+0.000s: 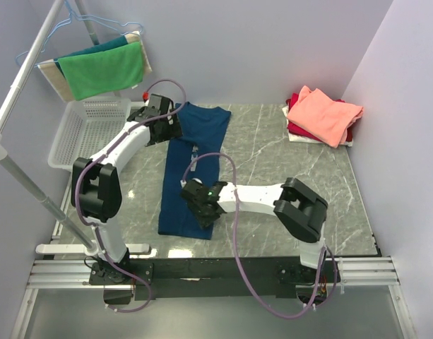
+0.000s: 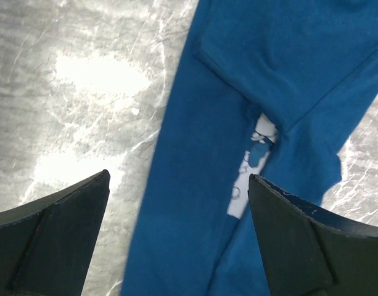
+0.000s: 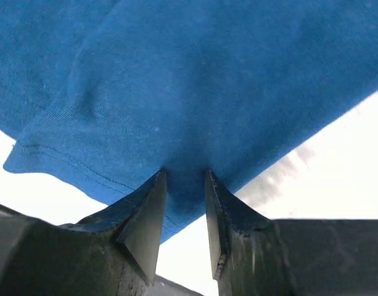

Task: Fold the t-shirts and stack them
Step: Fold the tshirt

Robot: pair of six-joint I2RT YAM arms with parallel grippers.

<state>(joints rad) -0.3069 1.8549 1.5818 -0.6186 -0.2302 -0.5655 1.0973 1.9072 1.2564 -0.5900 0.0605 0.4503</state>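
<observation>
The navy-blue t-shirt lies folded lengthwise into a long strip down the middle of the marble table. My left gripper hovers open over its far, left part. In the left wrist view the shirt and a sliver of its pale print lie between the spread fingers. My right gripper is at the near hem. In the right wrist view the jaws are closing on the shirt's edge. A folded salmon-pink tee lies on a red one at the back right.
A white mesh basket stands at the back left. A green cloth hangs on a hanger above it, on a metal rack pole. Walls close in on both sides.
</observation>
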